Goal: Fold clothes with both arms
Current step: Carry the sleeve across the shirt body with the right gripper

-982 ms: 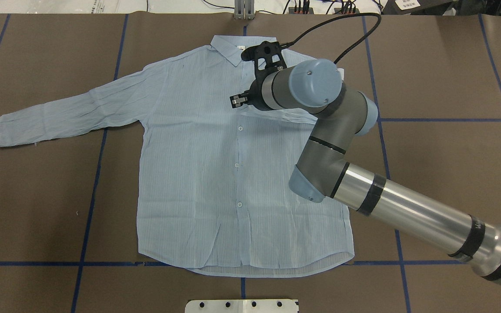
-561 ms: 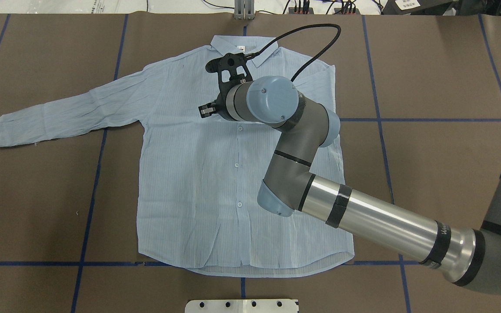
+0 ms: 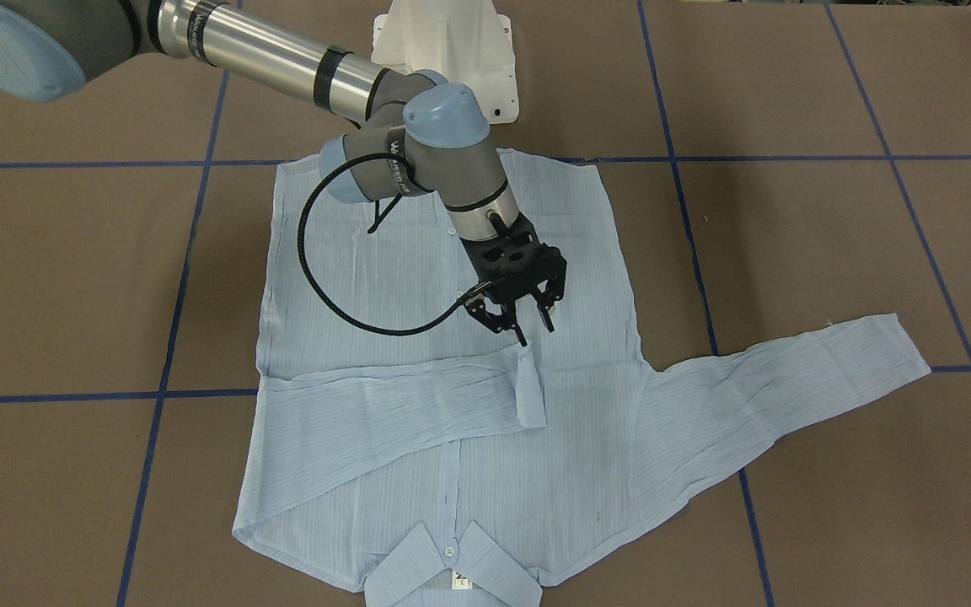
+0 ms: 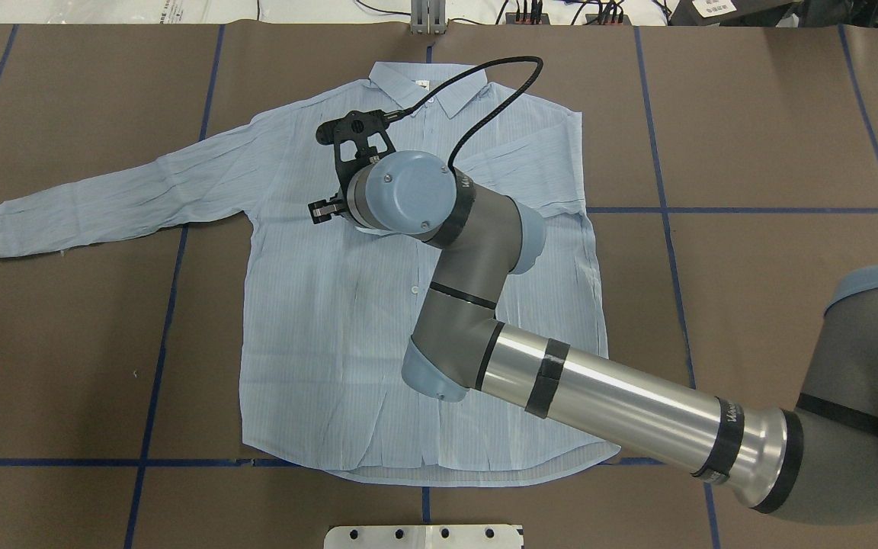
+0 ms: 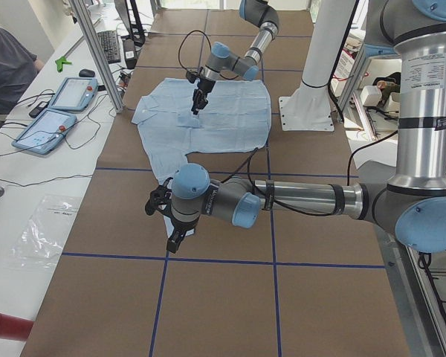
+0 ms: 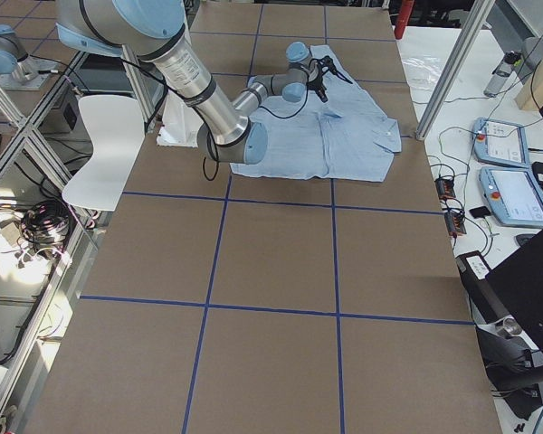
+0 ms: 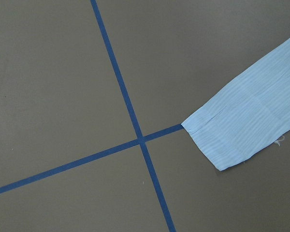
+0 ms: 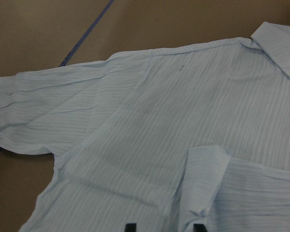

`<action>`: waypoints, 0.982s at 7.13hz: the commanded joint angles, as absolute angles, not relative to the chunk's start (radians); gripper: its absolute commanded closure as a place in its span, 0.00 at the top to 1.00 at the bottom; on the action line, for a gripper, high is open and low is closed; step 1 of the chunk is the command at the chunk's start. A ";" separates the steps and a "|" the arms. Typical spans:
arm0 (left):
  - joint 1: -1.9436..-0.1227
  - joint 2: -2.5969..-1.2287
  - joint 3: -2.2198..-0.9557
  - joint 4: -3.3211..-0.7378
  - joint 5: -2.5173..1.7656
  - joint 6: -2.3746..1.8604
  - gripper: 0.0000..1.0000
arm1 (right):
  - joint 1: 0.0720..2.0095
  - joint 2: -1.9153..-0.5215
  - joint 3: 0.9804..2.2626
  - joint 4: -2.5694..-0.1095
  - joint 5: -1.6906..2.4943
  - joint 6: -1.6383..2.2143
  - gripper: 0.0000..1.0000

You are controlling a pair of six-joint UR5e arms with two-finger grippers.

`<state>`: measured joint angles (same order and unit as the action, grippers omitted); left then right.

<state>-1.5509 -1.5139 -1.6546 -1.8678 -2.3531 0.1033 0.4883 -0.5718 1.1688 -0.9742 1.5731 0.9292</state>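
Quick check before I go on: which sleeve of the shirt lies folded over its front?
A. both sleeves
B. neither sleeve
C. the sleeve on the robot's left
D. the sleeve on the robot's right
D: the right sleeve lies across the front of the shirt, its cuff by the right gripper, while the left sleeve lies spread out on the table.

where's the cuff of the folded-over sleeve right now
In the front-facing view the cuff lies on the chest of the shirt, near its middle, just below the right gripper in that view.
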 commanded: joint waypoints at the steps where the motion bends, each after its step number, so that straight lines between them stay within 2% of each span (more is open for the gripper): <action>1: -1.551 -1.514 -1.651 -1.873 -2.353 0.103 1.00 | 0.469 -0.519 1.124 -1.009 1.536 0.936 0.88; 2: -1.551 -1.514 -1.649 -1.873 -2.353 0.103 1.00 | 0.471 -0.520 1.124 -1.012 1.536 0.939 0.90; 3: -1.551 -1.514 -1.651 -1.875 -2.355 0.101 1.00 | 0.472 -0.522 1.124 -1.028 1.543 0.952 0.96; 4: -1.551 -1.519 -1.651 -1.891 -2.355 0.098 1.00 | 0.477 -0.520 1.130 -1.122 1.552 0.974 0.99; 6: -1.549 -1.519 -1.645 -1.983 -2.355 0.097 1.00 | 0.608 -0.529 1.150 -1.343 1.816 0.982 0.99; 7: -1.540 -1.526 -1.628 -1.990 -2.355 0.097 1.00 | 0.686 -0.569 1.210 -1.433 1.918 0.971 1.00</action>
<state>-1.5474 -1.5204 -1.6426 -1.9647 -2.3543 0.0976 0.5963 -0.5357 1.1586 -1.3143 1.7778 0.9772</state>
